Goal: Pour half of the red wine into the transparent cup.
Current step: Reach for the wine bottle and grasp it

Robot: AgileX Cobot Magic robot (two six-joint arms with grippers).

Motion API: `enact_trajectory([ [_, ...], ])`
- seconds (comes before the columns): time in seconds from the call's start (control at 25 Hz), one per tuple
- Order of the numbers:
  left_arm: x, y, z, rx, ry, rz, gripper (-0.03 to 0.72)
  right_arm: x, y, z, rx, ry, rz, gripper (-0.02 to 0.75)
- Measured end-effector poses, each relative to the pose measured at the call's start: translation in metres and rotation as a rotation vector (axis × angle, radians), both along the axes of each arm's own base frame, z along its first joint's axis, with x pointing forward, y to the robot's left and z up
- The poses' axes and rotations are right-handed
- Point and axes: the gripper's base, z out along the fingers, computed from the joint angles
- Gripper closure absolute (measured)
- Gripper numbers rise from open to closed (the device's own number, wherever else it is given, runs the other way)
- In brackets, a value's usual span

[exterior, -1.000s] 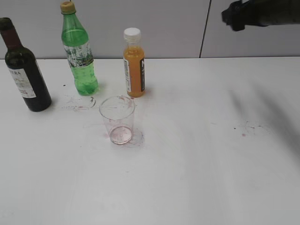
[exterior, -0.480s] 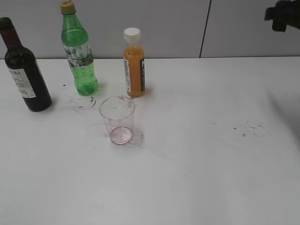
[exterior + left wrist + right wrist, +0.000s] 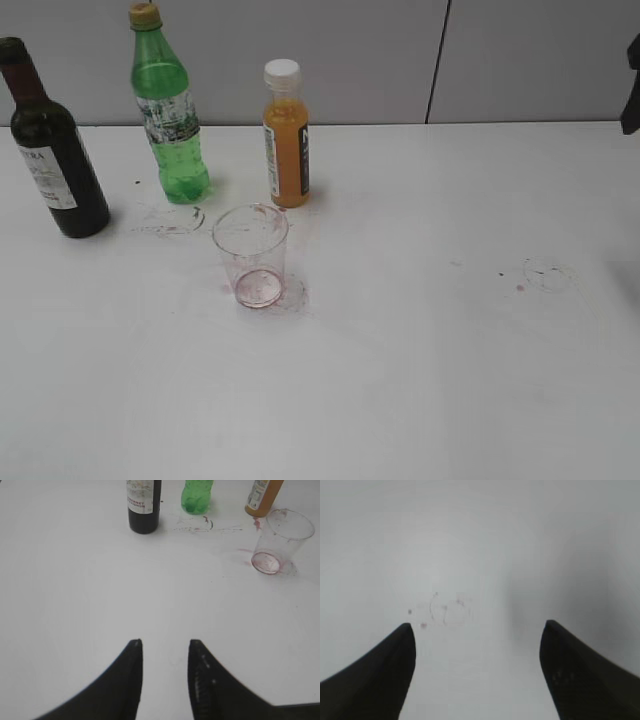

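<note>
I see a light green plastic bottle (image 3: 167,110) standing upright at left on the white desk (image 3: 420,380). Right of it stands a small orange juice bottle (image 3: 285,135), white-capped. Faint reddish ring stains (image 3: 545,275) mark the desk at right.

Your right arm (image 3: 632,85) has pulled away from the upper right toward the edge; only a dark sliver of it shows now, and its blurred shadow has moved to the table's right edge.
</note>
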Motion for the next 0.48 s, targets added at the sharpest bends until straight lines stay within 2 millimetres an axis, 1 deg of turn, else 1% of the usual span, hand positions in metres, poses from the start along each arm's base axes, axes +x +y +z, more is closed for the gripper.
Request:
enact_trajectory([
  [0.12,0.0,0.0,0.0,0.0,0.0,0.0,0.456,-0.01,0.002,0.007,0.011,0.112,0.034,0.156],
  [0.28,0.0,0.0,0.0,0.0,0.0,0.0,0.456,-0.021,0.003,0.018,0.015,0.111,0.051,0.156],
  [0.36,0.0,0.0,0.0,0.0,0.0,0.0,0.456,-0.035,0.004,0.025,0.02,0.098,0.052,0.156],
  [0.48,0.0,0.0,0.0,0.0,0.0,0.0,0.456,-0.067,0.004,0.034,0.015,0.079,0.064,0.156],
])
